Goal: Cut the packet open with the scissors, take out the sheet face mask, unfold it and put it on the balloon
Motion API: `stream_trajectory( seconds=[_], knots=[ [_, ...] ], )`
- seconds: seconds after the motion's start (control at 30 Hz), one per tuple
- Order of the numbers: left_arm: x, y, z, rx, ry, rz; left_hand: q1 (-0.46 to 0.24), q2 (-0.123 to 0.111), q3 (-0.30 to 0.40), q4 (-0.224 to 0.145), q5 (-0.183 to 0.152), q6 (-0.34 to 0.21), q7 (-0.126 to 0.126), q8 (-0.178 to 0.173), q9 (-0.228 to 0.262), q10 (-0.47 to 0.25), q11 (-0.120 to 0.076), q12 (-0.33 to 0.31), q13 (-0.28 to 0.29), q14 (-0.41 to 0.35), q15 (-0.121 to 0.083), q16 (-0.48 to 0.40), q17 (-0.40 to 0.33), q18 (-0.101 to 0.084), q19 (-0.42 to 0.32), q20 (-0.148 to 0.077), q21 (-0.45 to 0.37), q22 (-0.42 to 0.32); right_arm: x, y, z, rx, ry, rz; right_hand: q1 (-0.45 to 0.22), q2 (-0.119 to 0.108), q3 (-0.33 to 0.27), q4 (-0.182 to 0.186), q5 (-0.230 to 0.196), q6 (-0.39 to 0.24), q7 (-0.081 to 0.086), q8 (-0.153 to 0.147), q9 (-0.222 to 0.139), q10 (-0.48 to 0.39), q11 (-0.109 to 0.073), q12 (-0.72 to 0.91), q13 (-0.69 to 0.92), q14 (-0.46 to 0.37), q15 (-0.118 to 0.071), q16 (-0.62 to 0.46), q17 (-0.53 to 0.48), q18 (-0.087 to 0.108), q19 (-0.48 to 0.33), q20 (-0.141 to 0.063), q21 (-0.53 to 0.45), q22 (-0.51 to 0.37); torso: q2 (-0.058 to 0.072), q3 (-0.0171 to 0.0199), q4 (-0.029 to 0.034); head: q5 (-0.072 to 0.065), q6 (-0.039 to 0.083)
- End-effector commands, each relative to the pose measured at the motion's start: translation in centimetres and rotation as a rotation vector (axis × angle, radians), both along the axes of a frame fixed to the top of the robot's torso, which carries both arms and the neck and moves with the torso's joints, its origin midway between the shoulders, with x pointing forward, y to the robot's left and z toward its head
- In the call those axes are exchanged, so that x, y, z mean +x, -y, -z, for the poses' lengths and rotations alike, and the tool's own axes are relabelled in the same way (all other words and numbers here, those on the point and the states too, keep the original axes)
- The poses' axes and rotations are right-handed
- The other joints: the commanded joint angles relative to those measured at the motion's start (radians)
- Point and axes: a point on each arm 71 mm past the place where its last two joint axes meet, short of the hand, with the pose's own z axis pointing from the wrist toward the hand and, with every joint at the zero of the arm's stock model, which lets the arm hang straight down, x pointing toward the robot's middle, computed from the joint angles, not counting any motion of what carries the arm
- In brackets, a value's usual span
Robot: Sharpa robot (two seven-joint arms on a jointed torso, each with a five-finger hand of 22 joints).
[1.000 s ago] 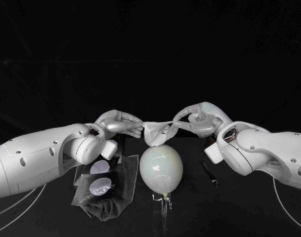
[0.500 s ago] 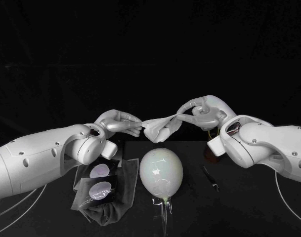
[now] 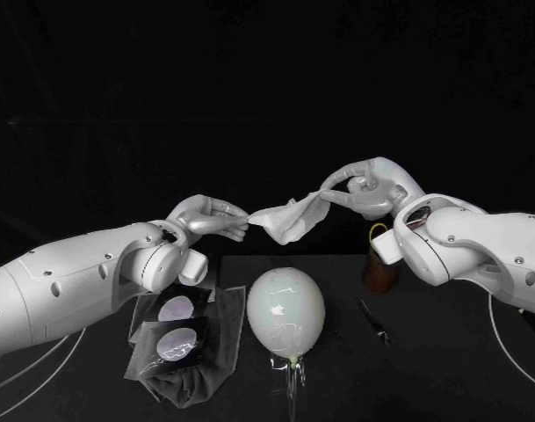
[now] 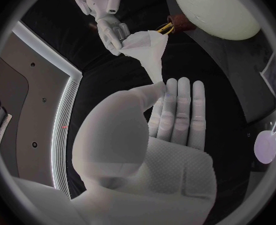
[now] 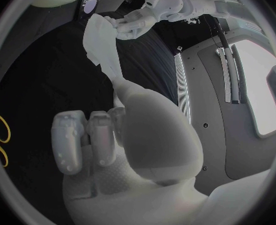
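table: black, carries the balloon and packet
balloon: pale, lying at centre, knot toward 6 o'clock
packet: dark, flat, at 9 o'clock just beside the balloon
sheet face mask: white, part-folded, in the air at 12 o'clock of the balloon, apart from it, strung between both hands
left hand: pinching the mask's 9 o'clock end
right hand: pinching the mask's 3 o'clock end, held higher
scissors: yellow handles, at 2 o'clock of the balloon

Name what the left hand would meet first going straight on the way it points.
The left hand would push into the sheet mask it pinches; next in line, probably, the table top near the scissors.
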Motion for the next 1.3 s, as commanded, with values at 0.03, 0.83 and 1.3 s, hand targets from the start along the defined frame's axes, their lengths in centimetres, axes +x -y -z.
stream_trajectory(
  seconds=[0.03,0.83,1.3],
  knots=[
    [0.3,0.2,-0.4,0.000,0.040,-0.002,-0.016,0.000,0.008,-0.001,0.002,-0.004,0.006,0.008,0.120,-0.004,0.005,0.004,0.003,-0.009,0.001,0.007,-0.003,-0.005,-0.010,0.001,0.011,0.007,0.2,0.0,-0.4,0.002,0.033,-0.003,0.004,0.001,0.007,0.002,0.005,0.007,0.001,0.003,0.001,0.052,-0.026,-0.003,0.168,0.106,-0.009,0.004,0.263,-0.014,0.109,-0.004,0.007,0.263,0.000,0.0003,-0.0001,-0.001,0.004],
    [3.3,0.8,-0.1,0.072,0.112,-0.030,-0.024,-0.002,0.028,-0.010,0.002,-0.008,0.007,0.007,0.134,-0.010,0.006,0.005,0.010,-0.016,0.003,0.015,-0.011,-0.005,-0.031,0.002,0.037,0.025,1.5,-0.5,-1.5,0.029,0.062,0.013,0.001,-0.003,0.017,-0.002,0.005,0.006,0.002,0.005,0.001,0.050,-0.025,-0.006,0.166,0.106,-0.009,0.004,0.263,-0.014,0.109,-0.004,0.007,0.263,0.000,-0.0001,-0.0004,-0.004,0.021],
    [4.6,0.9,0.9,0.108,0.111,-0.044,-0.025,-0.003,0.034,-0.014,0.003,-0.010,0.008,0.006,0.139,-0.012,0.007,0.006,0.012,-0.018,0.003,0.018,-0.013,-0.005,-0.039,0.003,0.045,0.031,1.8,-1.4,-2.2,0.048,0.080,0.008,0.000,-0.004,0.022,-0.004,0.005,0.005,0.002,0.007,0.001,0.050,-0.025,-0.006,0.166,0.106,-0.009,0.004,0.263,-0.014,0.109,-0.004,0.007,0.263,0.000,-0.0004,-0.0006,-0.003,0.020]
  ],
)
